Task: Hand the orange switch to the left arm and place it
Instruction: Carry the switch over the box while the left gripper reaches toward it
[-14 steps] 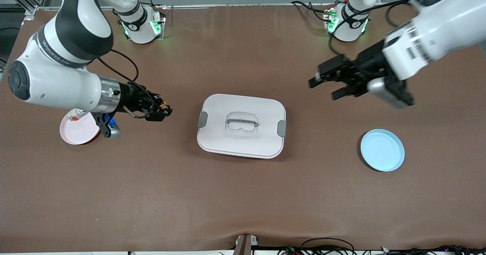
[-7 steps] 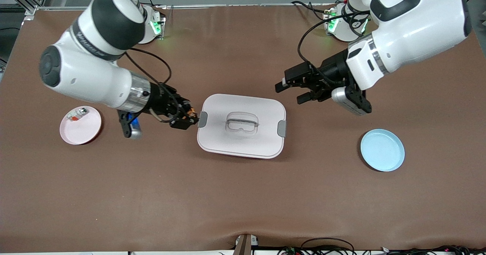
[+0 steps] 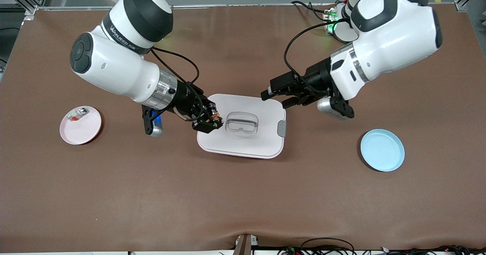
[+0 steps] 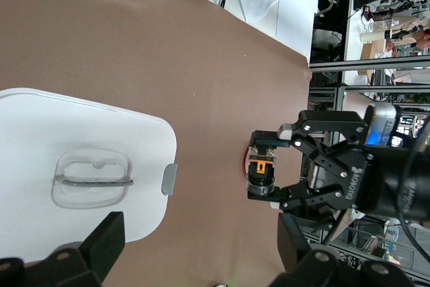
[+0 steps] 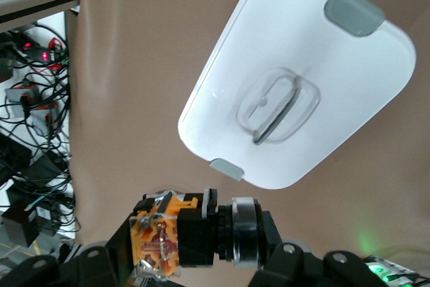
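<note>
– Where is the orange switch (image 3: 213,115)?
– Clenched in the right gripper (image 3: 210,121), over the box (image 3: 243,143) lid's edge.
– And the left gripper (image 3: 276,96)?
– Fingers spread, empty, over the box's corner.

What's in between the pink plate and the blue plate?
In the front view, the white box sits between the pink plate and the blue plate, with bare brown table either side.

Brown bench (image 3: 243,194) is carrying the white box (image 3: 243,143) mid-span, a pink plate (image 3: 85,131) toward the right arm's end, a blue plate (image 3: 382,150) toward the left arm's.
</note>
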`<move>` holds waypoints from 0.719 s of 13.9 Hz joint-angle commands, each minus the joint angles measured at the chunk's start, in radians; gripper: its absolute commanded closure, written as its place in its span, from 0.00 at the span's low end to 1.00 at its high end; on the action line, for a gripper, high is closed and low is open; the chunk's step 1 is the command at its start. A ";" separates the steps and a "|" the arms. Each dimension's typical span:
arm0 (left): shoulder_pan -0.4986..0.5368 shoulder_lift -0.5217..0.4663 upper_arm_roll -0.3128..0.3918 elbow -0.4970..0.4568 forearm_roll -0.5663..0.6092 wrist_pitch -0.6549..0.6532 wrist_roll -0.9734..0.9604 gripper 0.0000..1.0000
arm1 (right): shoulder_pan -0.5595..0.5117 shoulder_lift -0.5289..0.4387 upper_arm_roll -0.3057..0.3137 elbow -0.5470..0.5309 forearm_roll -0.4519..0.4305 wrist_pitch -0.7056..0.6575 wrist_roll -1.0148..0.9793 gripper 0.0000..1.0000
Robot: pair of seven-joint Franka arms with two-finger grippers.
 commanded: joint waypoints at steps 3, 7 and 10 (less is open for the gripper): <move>-0.060 0.046 0.003 0.019 -0.018 0.131 -0.005 0.00 | 0.038 0.048 -0.014 0.070 0.018 0.047 0.072 1.00; -0.073 0.070 0.003 0.051 -0.029 0.133 0.018 0.00 | 0.067 0.063 -0.016 0.087 0.016 0.091 0.115 1.00; -0.083 0.113 0.003 0.105 -0.029 0.133 0.027 0.00 | 0.081 0.097 -0.019 0.134 0.015 0.091 0.165 1.00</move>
